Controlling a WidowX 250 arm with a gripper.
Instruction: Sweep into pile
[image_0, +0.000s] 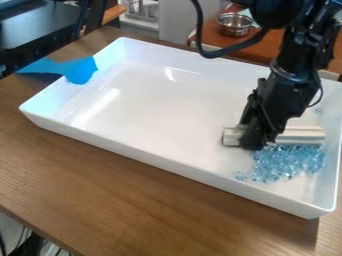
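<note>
In the right part of the white tray (153, 155), the black gripper (251, 144) points down with its tips low over the tray floor. It is shut on a pale, whitish bar-shaped sweeping tool (300, 135), which lies roughly level and extends to both sides of the gripper. Along the near side of the tool spreads a patch of small clear-blue pieces (286, 162), with a few scattered at its left end. A few more bluish bits show behind the tool near the right wall. The arm hides part of the tool and the floor behind it.
A blue scoop-like piece (80, 70) hangs over the tray's left back wall. The tray's raised walls surround the work on a wooden table (133, 210). A metal bowl (234, 24) stands on a surface behind.
</note>
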